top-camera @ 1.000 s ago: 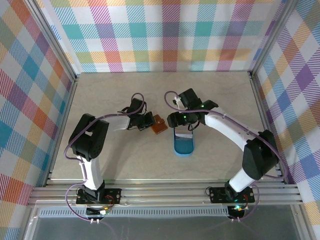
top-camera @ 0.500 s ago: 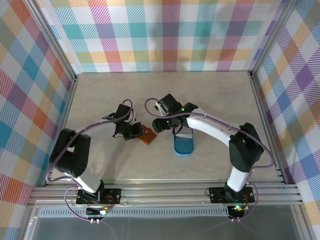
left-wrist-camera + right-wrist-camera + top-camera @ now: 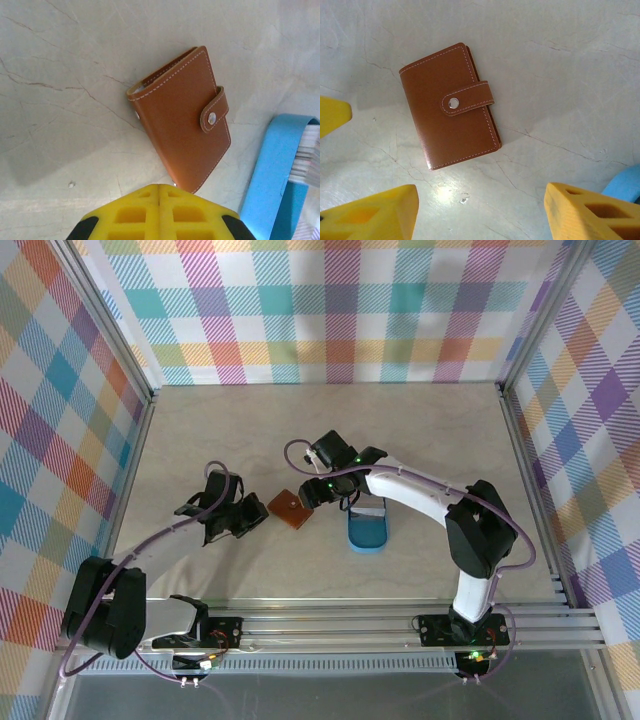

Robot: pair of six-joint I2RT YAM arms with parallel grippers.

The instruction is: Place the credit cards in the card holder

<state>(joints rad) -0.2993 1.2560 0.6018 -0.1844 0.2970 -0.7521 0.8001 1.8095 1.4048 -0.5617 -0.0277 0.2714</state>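
**A:** What is the room like, starting from the left?

**B:** Pastel checked walls [image 3: 60, 390] close in the left, back and right sides. They stand in aluminium frame posts, with a rail [image 3: 330, 625] along the near edge. The table [image 3: 200, 430] is a pale beige slab with thin dark veins like marble. It has a dull sheen and soft shadows under the arms.

**A:** And the left arm?

**B:** It reaches in low from the near left corner. The left gripper [image 3: 159, 192] has its yellow jaws pressed together with nothing between them. The tips sit just beside the near corner of the card holder [image 3: 182, 120]. I cannot tell whether they touch it.

**A:** Where is the holder?

**B:** It lies flat on the table near the middle, turned at an angle. It is folded shut with the snap tab buttoned over its face, and it sits between the two grippers.

**A:** The right side?

**B:** The right gripper [image 3: 312, 494] is just beside the holder's right edge. Its jaws are spread wide and hold nothing, and its wrist camera looks down on the holder between them. Just to the right lies a blue tray [image 3: 367, 532]. The credit cards [image 3: 306, 155] are stacked at the tray's far end, and only their pale edges show.
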